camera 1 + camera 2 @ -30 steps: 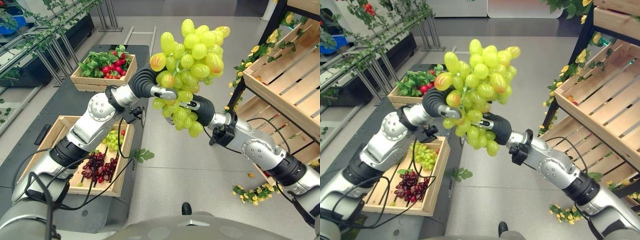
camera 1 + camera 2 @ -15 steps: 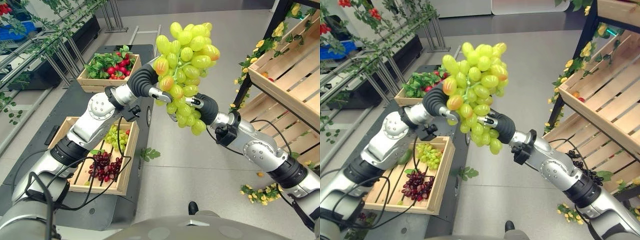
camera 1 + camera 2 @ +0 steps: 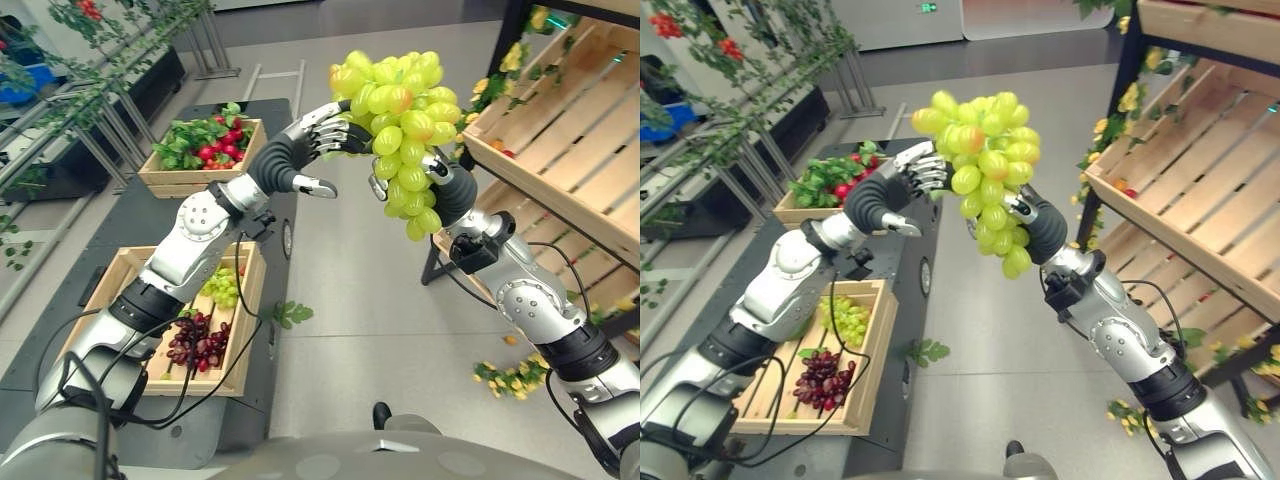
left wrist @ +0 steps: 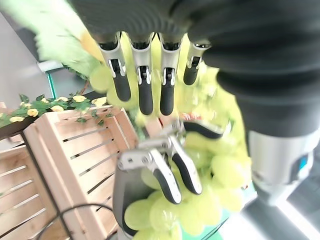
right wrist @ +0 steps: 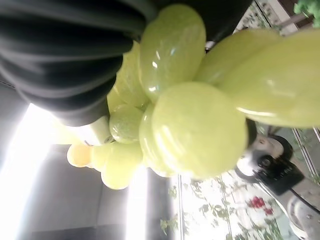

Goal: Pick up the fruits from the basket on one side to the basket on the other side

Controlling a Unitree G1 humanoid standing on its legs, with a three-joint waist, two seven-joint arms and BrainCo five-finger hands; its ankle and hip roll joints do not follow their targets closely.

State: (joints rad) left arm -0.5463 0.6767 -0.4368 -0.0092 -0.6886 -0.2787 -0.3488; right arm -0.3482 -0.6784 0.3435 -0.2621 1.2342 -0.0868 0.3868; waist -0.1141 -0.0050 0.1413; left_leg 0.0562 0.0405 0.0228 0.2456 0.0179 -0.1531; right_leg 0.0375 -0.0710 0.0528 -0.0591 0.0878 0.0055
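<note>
The right hand (image 3: 1032, 215) is gripping the grapes (image 3: 400, 100) high, heading for the crate (image 3: 560, 130) at three o'clock, I'd guess. The left hand (image 3: 325, 128) is hanging open beside them, fingers straight, having no hold

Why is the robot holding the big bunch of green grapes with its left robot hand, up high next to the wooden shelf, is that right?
Not quite. The right robot hand holds the big bunch of green grapes, fingers curled round it. The left robot hand is open beside the bunch, as the right eye view shows. It is indeed up high next to the wooden shelf.
</note>
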